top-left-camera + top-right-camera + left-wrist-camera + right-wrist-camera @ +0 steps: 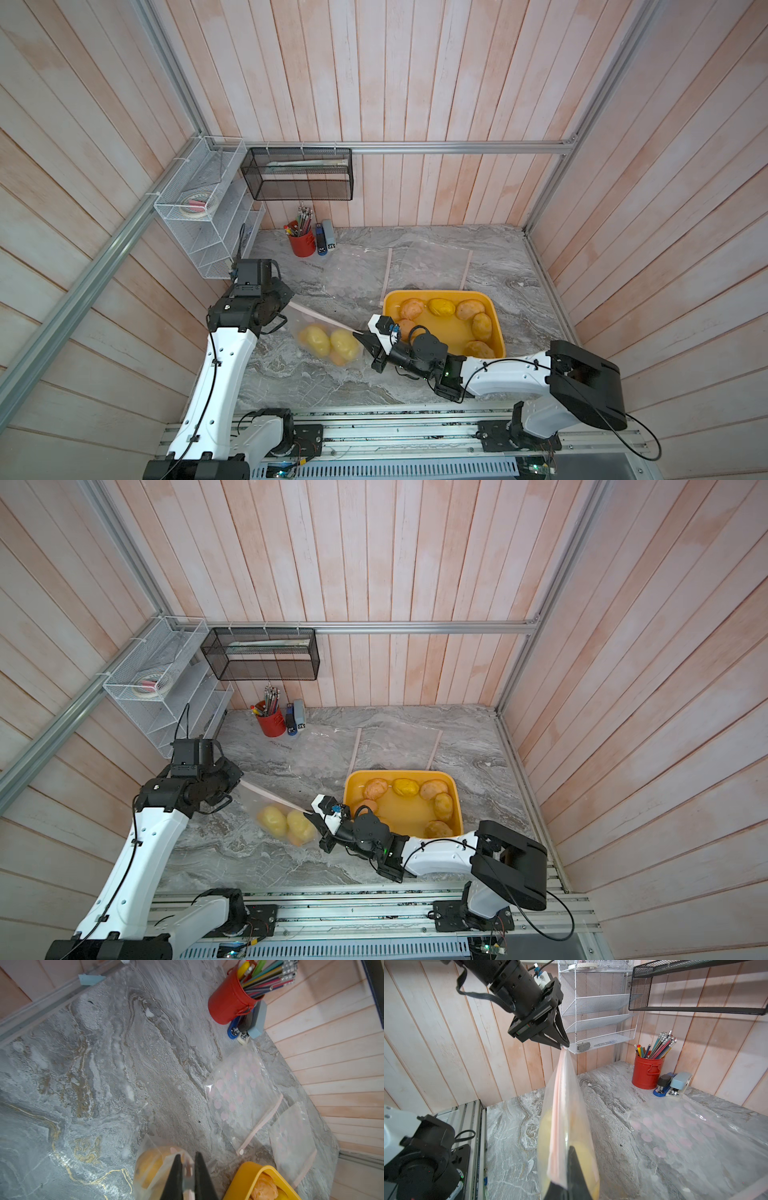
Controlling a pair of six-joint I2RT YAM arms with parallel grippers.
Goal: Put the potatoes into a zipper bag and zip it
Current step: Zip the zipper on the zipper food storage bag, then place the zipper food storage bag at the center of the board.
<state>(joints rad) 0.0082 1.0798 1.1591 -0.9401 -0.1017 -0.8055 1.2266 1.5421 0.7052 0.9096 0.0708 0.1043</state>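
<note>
A clear zipper bag (pixel 305 326) with a pink zip strip (pixel 559 1093) hangs stretched between my two grippers above the marble table. My left gripper (pixel 291 304) (pixel 188 1157) is shut on one end of the strip, also seen in the right wrist view (pixel 564 1046). At the other end, my right gripper (pixel 358 332) (pixel 566 1153) is shut on the strip. Four potatoes (pixel 330 341) (pixel 286 823) lie in the sagging bag, two yellow and two orange. Several more potatoes (pixel 441 307) sit in the yellow tray (pixel 498 332), to the right of the bag.
Two spare zip bags (pixel 428 262) (pixel 239 1088) lie flat behind the tray. A red pencil cup (pixel 302 245) and staplers (pixel 325 237) stand at the back left. A white wire rack (pixel 208 216) and a black mesh basket (pixel 299 174) hang on the walls.
</note>
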